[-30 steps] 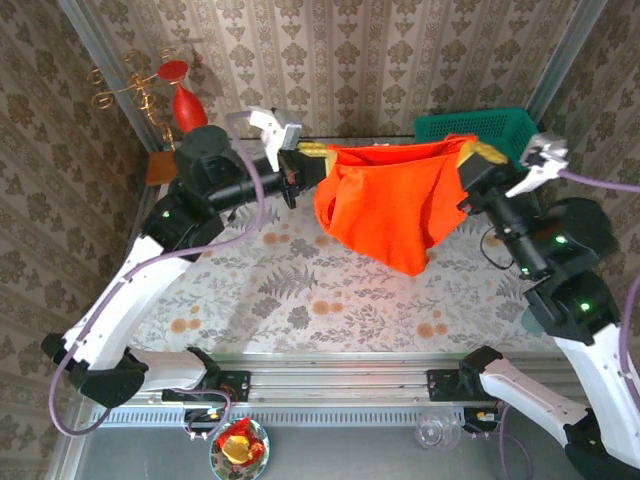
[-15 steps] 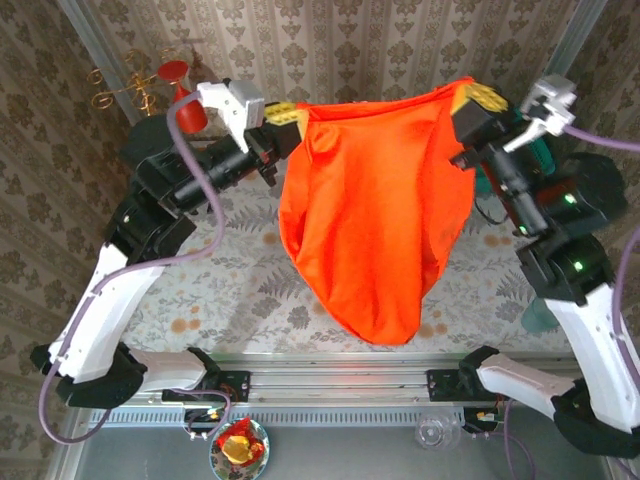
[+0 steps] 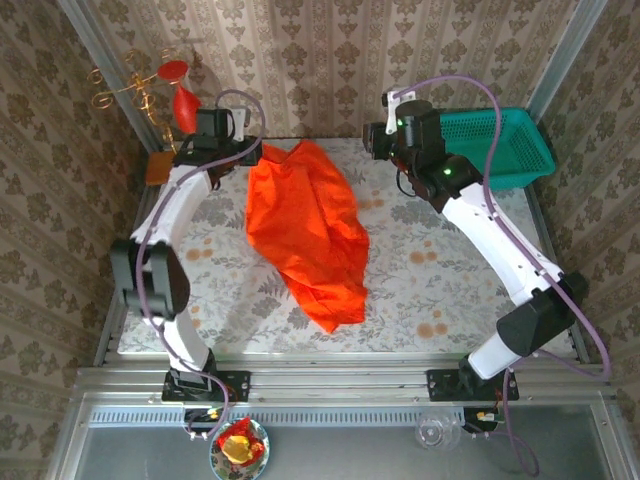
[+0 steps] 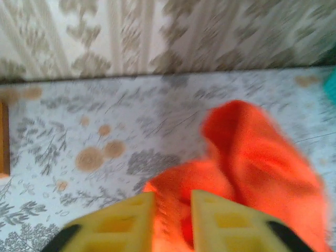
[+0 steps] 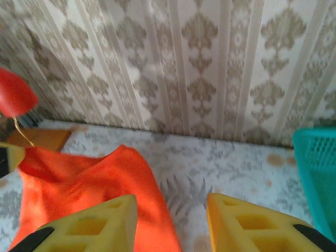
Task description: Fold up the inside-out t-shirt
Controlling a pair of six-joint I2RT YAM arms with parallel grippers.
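The left arm [image 3: 170, 212] and right arm [image 3: 492, 228] had white links, black joints, looping purple cables [image 3: 452, 79] and blocky yellow fingers [image 5: 94, 224].

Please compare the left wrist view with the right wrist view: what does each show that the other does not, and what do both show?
Left wrist: the left gripper, fingers slightly apart with orange cloth in the gap; a grip cannot be confirmed. Right wrist: the right gripper, open with nothing between its fingers, and the red ornament. Both: the t-shirt lying on the floral table, the wooden block, the teal basket and the patterned wall.
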